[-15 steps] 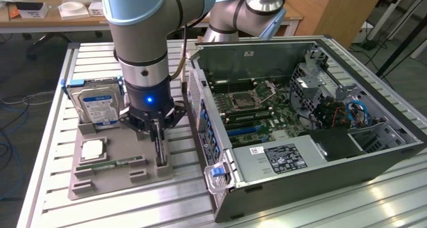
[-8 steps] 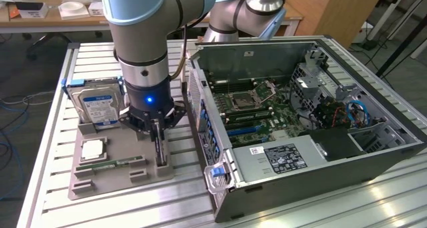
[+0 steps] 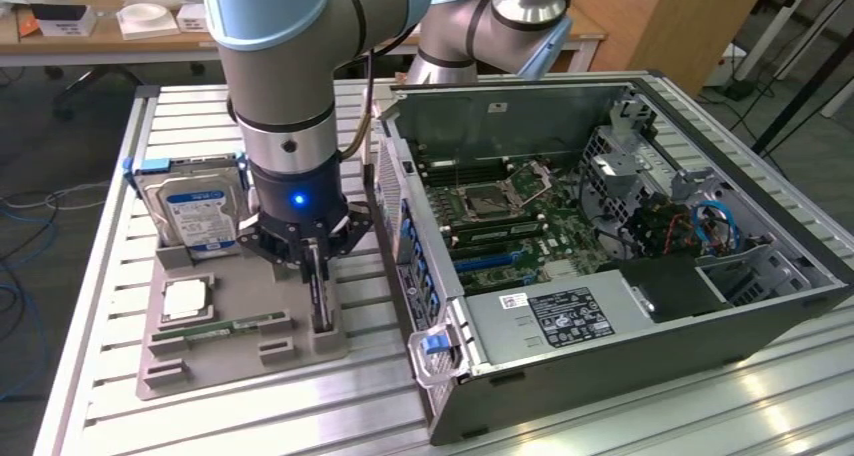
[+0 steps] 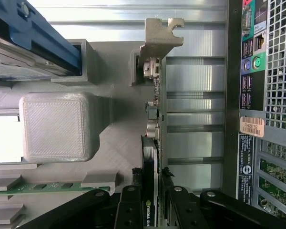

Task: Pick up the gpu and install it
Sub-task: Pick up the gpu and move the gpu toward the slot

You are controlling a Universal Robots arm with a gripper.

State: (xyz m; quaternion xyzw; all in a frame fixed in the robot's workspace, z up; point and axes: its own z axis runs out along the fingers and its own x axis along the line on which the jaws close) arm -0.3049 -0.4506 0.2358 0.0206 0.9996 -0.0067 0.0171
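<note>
1. Where its two black fingers (image 4: 133,200) face each other, the gripper (image 3: 315,274) pinches the gpu (image 3: 322,306), a thin flat dark expansion card with a silver metal end bracket. One finger presses on each face.
2. The gpu stands on its long edge in a slot of the grey plastic parts holder (image 3: 174,371), on the holder's side nearest the case.
3. Arm pose: the silver-and-blue arm (image 3: 280,66) drops straight down over the holder, wrist vertical, blue light lit.
4. Wrist view adds: the card edge-on, the bracket (image 4: 158,40) at the end away from the fingers, and the case's rear ports (image 4: 250,62) close alongside.
5. Exterior view adds:
   - a silver hard drive with blue-white label (image 3: 200,216), upright in the holder
   - a narrow green RAM stick (image 3: 220,329), standing on its long edge
   - an open black computer case (image 3: 641,306)
   - a slatted metal table (image 3: 100,276)
</note>
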